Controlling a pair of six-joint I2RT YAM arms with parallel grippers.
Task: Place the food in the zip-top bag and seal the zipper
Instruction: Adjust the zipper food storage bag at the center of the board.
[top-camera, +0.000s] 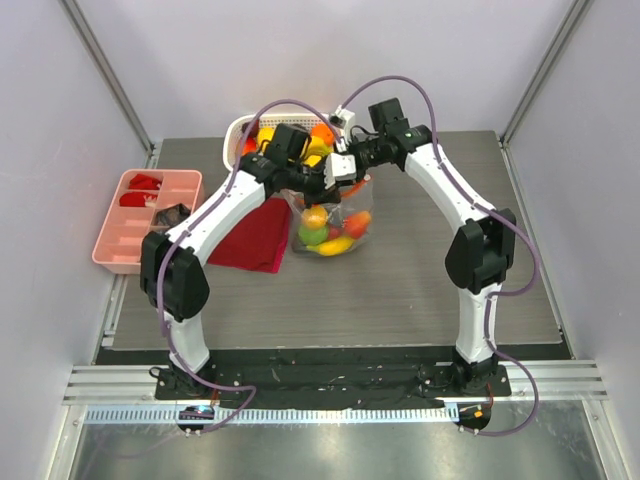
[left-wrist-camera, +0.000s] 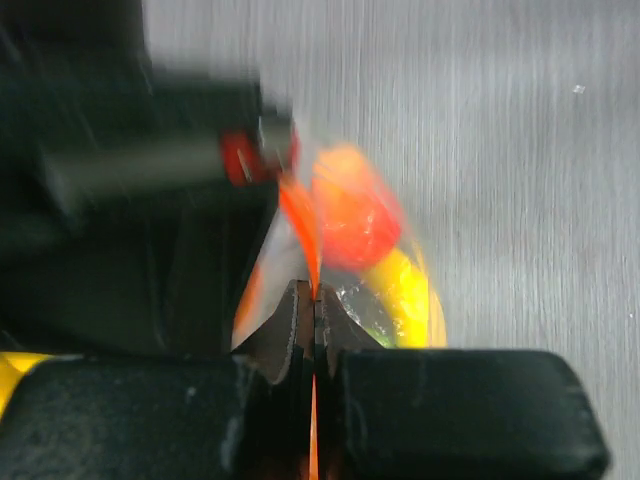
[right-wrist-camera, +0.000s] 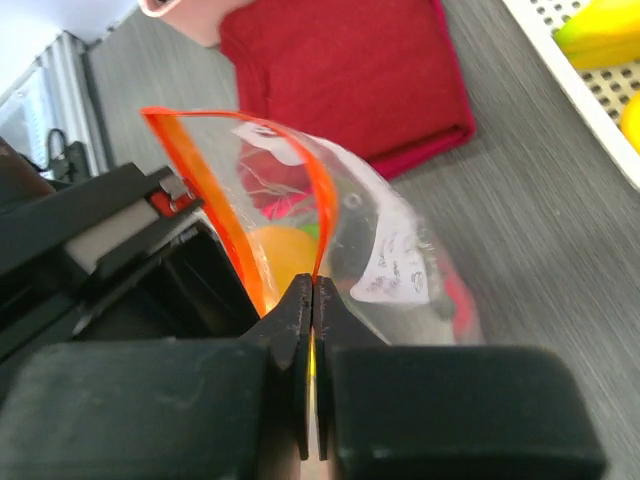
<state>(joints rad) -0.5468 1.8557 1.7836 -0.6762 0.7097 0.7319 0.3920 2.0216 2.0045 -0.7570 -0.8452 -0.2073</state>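
At the centre of the top view, the clear, crinkly zip-top bag stands on the grey wood-grain counter. Its belly is filled with the food: small glossy toy pieces, orange, green, yellow and red, showing through the film. Loading looks largely done, though more yellow and orange toy pieces lie in the white slotted plastic basket at the upper middle of the frame. Whether those must go in too I cannot tell.

Sealing is the step in hand and is not finished. In the right wrist view the zipper, a thin stiff orange-red strip, rises from the frame's centre as two lips that bow apart, so the mouth gapes. The right end effector has its fingers pressed together on the strip where the lips meet. The left end effector, low in the centre of its blurred view, is likewise pinching the strip between closed fingers. What is left, I judge, is to run a pinch along the strip until the lips lock.

The film is thin, shiny and wrinkled, with a white printed label; it will likely buckle. A folded dark red cloth, soft and matte, lies just left of the bag.
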